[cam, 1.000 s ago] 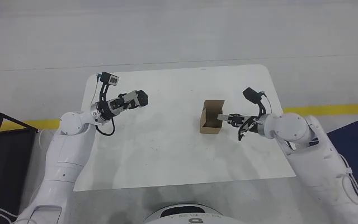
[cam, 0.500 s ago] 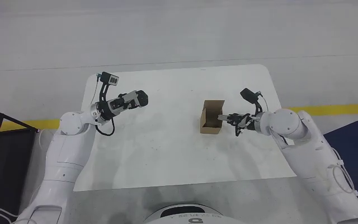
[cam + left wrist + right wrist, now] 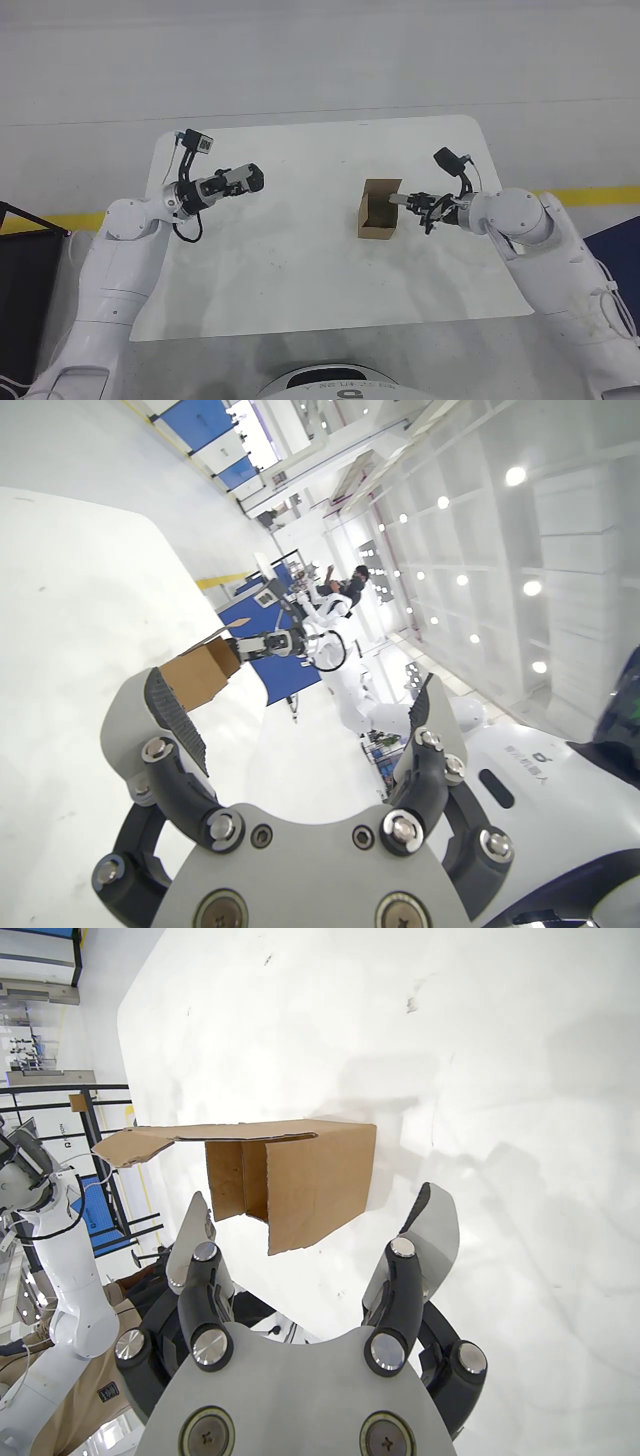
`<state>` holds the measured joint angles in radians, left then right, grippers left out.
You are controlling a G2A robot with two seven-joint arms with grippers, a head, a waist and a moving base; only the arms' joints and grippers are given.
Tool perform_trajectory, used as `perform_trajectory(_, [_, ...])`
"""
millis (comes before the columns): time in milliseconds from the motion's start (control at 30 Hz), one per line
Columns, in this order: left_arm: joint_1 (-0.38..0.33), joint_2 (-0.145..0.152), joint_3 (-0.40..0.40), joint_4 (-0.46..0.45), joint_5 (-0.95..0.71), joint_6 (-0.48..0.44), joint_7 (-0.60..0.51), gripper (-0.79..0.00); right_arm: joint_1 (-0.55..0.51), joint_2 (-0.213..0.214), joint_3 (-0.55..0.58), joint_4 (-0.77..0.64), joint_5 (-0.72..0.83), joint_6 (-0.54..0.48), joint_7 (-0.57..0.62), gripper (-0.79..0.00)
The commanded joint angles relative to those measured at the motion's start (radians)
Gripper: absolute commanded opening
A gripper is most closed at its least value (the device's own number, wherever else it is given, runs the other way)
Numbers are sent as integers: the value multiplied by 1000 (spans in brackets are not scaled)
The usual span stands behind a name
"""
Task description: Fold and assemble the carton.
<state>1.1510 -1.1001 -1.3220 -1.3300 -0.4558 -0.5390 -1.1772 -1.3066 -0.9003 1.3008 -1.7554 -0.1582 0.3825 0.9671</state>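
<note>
A small brown carton (image 3: pixel 379 210) stands on the white table (image 3: pixel 300 270) right of centre, its top open and one flap sticking up at the far side. In the right wrist view the carton (image 3: pixel 300 1178) shows an open end and a long loose flap. My right gripper (image 3: pixel 402 200) is open, its fingertips right at the carton's right side near the top edge; whether they touch it I cannot tell. My right gripper (image 3: pixel 320 1215) holds nothing. My left gripper (image 3: pixel 255 177) is open and hangs over the table's left part, far from the carton (image 3: pixel 200 672).
The table's edges (image 3: pixel 330 325) lie close on all sides. A yellow floor stripe (image 3: pixel 580 195) runs past the right edge. In the left wrist view my left gripper (image 3: pixel 295 710) looks across bare tabletop toward the carton.
My right gripper has shifted toward the far side along the carton's right wall, now near its top edge. The left arm has barely moved.
</note>
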Motion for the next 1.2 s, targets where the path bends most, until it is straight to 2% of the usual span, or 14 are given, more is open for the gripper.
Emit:
perform_trajectory(0, [-65, -18, 107, 51, 57, -41, -45, 0, -14, 2, 13, -11, 7, -3, -4, -31])
perform_trajectory(133, [-176, -77, 286, 178, -71, -100, -3, 0, -40, 6, 32, -33, 4, -8, -5, 0])
perform_trajectory(467, [-176, -77, 286, 178, -71, -100, -3, 0, -46, 7, 43, -37, 3, -6, -6, 0])
perform_trajectory(533, [-158, -71, 289, 187, -21, -65, -4, 0, -46, 7, 43, -37, 3, -6, -6, 0])
perform_trajectory(633, [-156, -81, 332, 175, -38, -69, -35, 0, -50, 1, 38, 7, 71, -64, -31, 0])
perform_trajectory(800, [-201, -116, 426, 243, -53, -146, 42, 0, -42, -3, 33, 40, 105, -102, -37, 0])
perform_trajectory(900, [-238, -138, 498, 299, -15, -166, 62, 0, -51, 0, 45, 43, 95, -96, -34, -191])
perform_trajectory(1067, [-291, -183, 604, 381, -28, -214, 110, 0, -65, 3, 60, 44, 94, -90, -24, -342])
perform_trajectory(1167, [-322, -212, 657, 434, -52, -246, 142, 0, -75, 6, 61, 32, 89, -94, -3, -354])
